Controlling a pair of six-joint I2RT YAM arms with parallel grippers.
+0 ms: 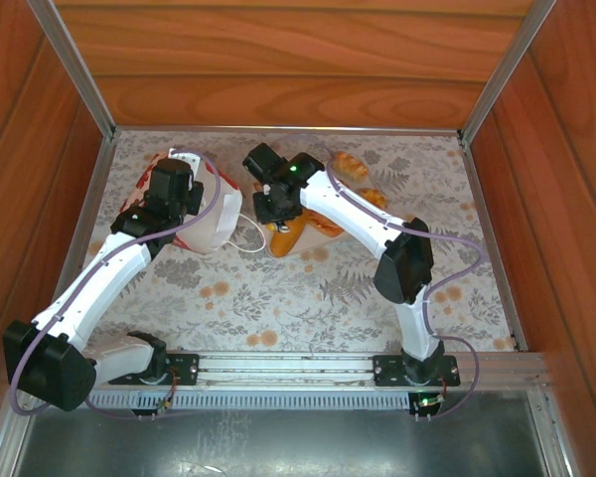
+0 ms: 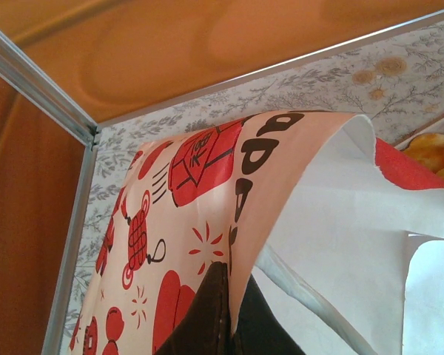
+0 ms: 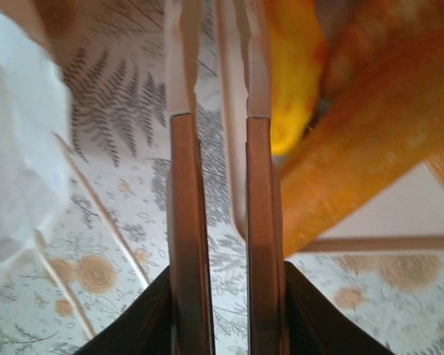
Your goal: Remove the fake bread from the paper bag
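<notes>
Tabletop (image 1: 308, 298): floral cloth, all action is set near the far edge, left of centre.

Paper bag (image 1: 214, 221): found toward the far-left corner, tipped over with its mouth turned to the right. One wall is pinched flat in the clenched left gripper (image 2: 228, 318). Risk judged here: only thin paper is held, so a hard pull could tear the wall or let it slip, and the bag would drop back over the bread. Whether any piece is left inside cannot be told; only white lining is seen in the left wrist view.

Tray (image 3: 370, 244): a beige rim is seen just beside the right fingers. It could be nudged or hooked if the gripper is driven lower.

Fake bread (image 1: 290, 238): golden pieces are piled just right of the bag mouth, near the middle of the far edge, and more are seen further right. One long piece (image 3: 355, 148) lies beside the right finger, not between the jaws. Glossy surface is judged slippery; a closing grip could pinch air or squirt it away.

Right gripper (image 3: 220, 74): jaws are parted narrowly, nothing is grasped, cloth is visible through the gap.

Cord handle (image 1: 246, 238): a loose loop lies near the right gripper; snagging is possible.
</notes>
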